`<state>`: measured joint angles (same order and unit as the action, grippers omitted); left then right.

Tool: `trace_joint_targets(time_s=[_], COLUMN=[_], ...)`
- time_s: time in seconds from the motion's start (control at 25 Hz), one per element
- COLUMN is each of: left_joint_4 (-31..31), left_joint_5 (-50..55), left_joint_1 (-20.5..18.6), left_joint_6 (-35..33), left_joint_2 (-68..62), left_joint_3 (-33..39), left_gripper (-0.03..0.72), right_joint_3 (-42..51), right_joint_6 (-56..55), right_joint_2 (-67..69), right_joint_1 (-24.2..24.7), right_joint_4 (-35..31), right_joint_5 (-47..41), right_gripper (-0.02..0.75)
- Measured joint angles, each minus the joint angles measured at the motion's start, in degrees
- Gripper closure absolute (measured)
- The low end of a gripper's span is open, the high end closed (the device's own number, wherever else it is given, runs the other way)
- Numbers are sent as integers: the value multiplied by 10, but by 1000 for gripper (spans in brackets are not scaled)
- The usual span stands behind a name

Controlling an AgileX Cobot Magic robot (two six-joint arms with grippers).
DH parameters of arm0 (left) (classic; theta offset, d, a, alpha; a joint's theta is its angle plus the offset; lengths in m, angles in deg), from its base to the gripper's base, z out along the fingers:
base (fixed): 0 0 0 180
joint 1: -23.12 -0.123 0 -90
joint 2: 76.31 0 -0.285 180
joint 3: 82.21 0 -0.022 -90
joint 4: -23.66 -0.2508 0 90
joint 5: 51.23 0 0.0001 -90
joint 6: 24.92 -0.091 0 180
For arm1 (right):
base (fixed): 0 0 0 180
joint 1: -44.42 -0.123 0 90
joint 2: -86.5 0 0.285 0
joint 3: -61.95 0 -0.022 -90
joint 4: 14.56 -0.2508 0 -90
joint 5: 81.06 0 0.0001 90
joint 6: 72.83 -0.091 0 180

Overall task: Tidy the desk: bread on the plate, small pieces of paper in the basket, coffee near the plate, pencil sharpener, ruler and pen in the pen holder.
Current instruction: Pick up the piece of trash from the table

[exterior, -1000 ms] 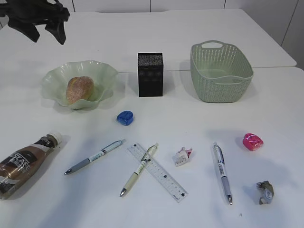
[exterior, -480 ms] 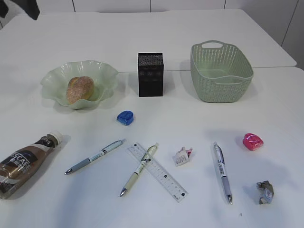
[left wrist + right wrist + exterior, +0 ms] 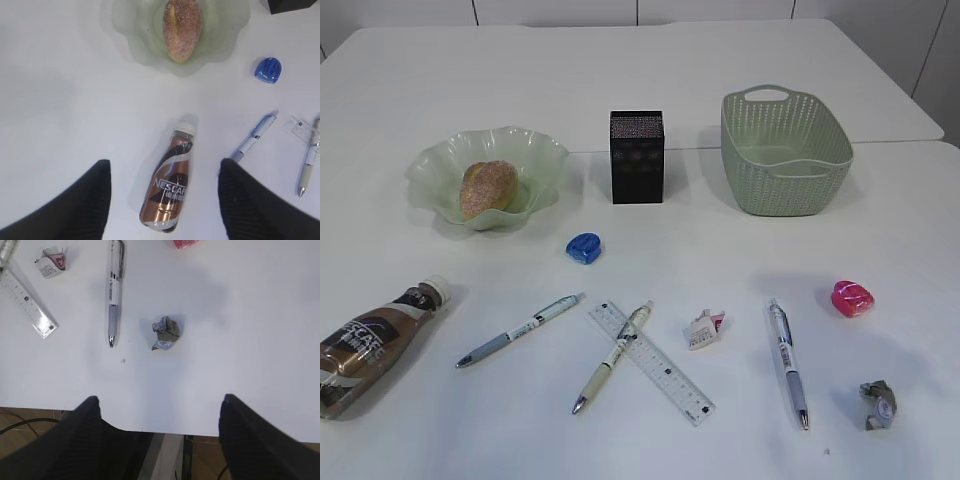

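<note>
Surface: white, all items laid out on it, nothing held.

Bread: in the plate, far left. We count this item as already sorted.

Coffee: bottle on its side, near left, well apart from the plate. We judge it the next item, since the left end effector hangs above it with its fingers wide to either side of the bottle, clear of it, holding nothing.

Holder: black box, far centre, upright; we cannot see inside it.

Basket: green, far right; what we see of its inside is bare.

Sharpeners: blue just near of the holder; pink at right. Both loose on the surface.

Pens: one left of centre; one lying across the ruler; one right of centre. We judge the crossed pair needs the pen lifted first.

Paper: white-and-red scrap at centre; grey-green wad near right corner. Neither binned.

Right end effector: spread wide and empty, above the surface's near edge, just near of the wad; we take it to be staged for that piece, the basket being on its side.
</note>
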<state>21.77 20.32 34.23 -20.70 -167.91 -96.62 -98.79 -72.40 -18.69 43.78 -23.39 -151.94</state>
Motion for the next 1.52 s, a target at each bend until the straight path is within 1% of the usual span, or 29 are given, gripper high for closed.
trace_joint_targets(time_s=[0.32,0.44,0.64,0.76,0.88,1.12,1.52], left_joint_4=[3,3,3,3,4,19,23], left_joint_5=[3,5,7,8,8,8,8], left_joint_1=[0,0,0,0,0,0,0], left_joint_6=[-21,-23,-23,-23,-23,-17,-17], left_joint_2=[147,196,253,269,275,279,280], left_joint_3=[76,120,180,191,193,194,194], left_gripper=[222,222,223,223,223,223,225], right_joint_3=[2,5,51,82,93,94,94], right_joint_6=[0,-4,-8,-9,-10,-10,-4], right_joint_2=[0,0,0,0,1,44,133], right_joint_1=[0,0,0,0,0,0,0], right_joint_4=[0,-1,-7,-14,-24,-34,-32], right_joint_5=[0,0,1,2,19,42,101], right_gripper=[172,172,172,172,172,172,172])
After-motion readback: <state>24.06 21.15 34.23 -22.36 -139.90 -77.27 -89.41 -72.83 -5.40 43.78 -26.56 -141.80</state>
